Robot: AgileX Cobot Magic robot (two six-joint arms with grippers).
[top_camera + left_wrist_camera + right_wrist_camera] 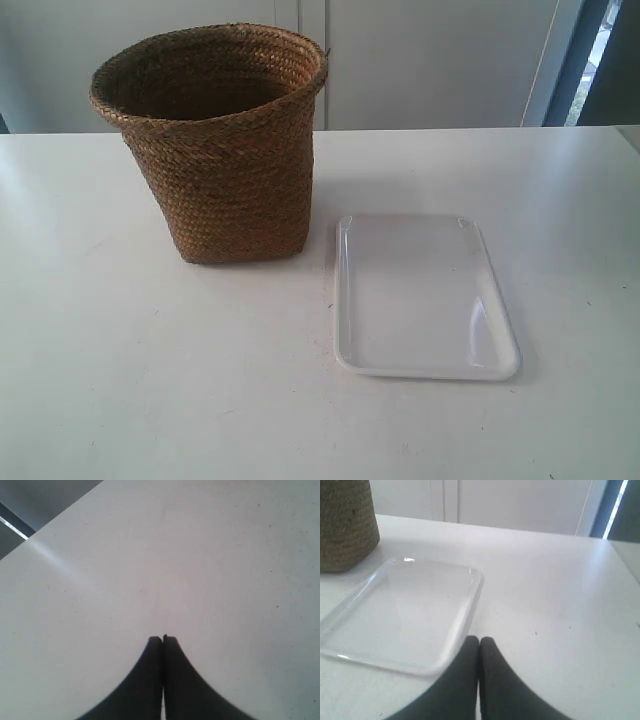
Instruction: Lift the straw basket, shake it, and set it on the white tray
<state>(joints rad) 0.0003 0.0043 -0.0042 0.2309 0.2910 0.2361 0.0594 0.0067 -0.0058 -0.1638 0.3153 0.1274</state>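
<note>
the basket (215, 150) stood upright near the far edge of the table (150, 400) with the empty tray (430, 372) just beside it, apparently laid close for a short carry, while the left gripper (162, 639) and right gripper (479, 640), both clenched on nothing, hung clear of it, the lift not begun.

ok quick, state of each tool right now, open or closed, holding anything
left tool: closed, holding nothing, over bare table
right tool: closed, holding nothing, near the tray
</note>
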